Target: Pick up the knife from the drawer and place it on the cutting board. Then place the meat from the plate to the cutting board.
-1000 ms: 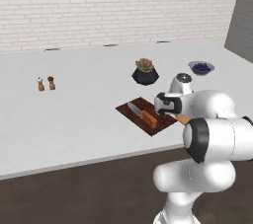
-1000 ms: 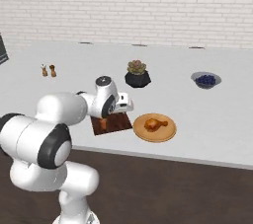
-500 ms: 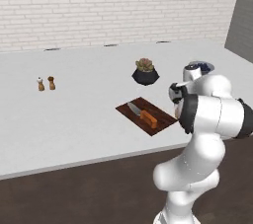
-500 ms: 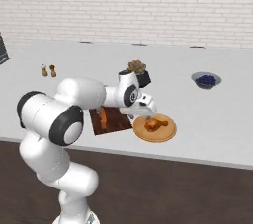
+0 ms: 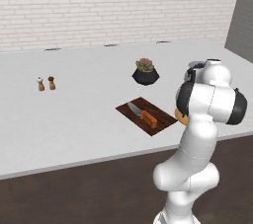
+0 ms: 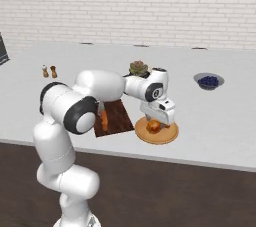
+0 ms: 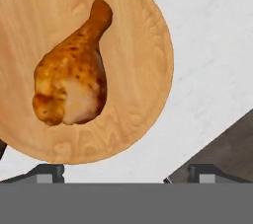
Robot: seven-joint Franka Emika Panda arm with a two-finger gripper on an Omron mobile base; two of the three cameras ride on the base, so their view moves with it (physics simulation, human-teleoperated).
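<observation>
Drumstick lay on wooden plate. I saw gripper poised directly over it, fingers spread, holding nothing. Knife rested on cutting board beside plate.

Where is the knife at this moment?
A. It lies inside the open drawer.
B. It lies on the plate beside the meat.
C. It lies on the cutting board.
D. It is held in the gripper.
C: in the left base view the knife lies flat on the cutting board, while the gripper hangs over the meat on the plate.
</observation>
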